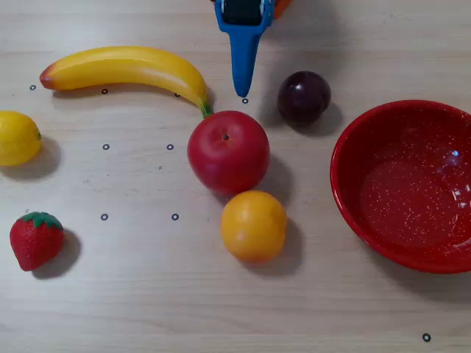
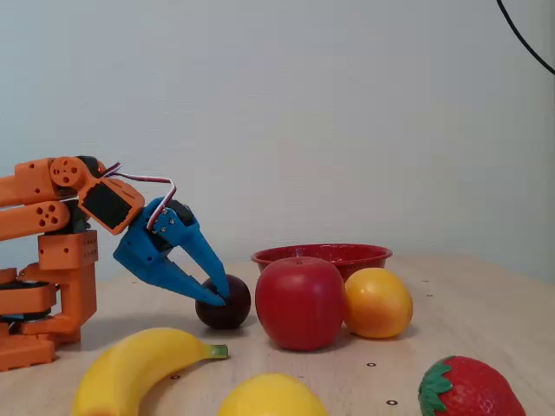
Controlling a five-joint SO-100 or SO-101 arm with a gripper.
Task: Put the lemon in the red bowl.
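**Claw idle near plum, lemon untouched at far edge**

Lemon (image 1: 16, 137) at left edge of overhead view, on worktop (image 1: 147, 294), partly cut by frame; in fixed view only its top visible at bottom edge. Red bowl (image 1: 403, 184) at right edge of overhead view, empty, well apart from lemon. Between them: banana (image 1: 125, 70), red apple (image 1: 228, 151), orange (image 1: 254, 225), dark plum (image 1: 303, 97); strawberry (image 1: 36, 240) below lemon.

Claw (image 2: 218, 293) low over worktop, tip just beside plum in fixed view, possibly touching. Fingers parted in a narrow V toward the base, tips close together, nothing pinched. Only 1 blue finger (image 1: 243, 55) seen from above.

Task judged not begun: lemon not yet approached.

Risks:
- Sweep from present pose toward lemon likely to cross banana and apple; low tip could shove either, or roll plum
- Lemon smooth, glossy, oval: pinch off-centre could squirt it out sideways
- Lemon near edge of camera coverage, maybe near reach limit; cannot tell
- Carry path to bowl passes over apple and orange; low carry could clip them
- Orange round and yellowish: wrong-fruit pick possible
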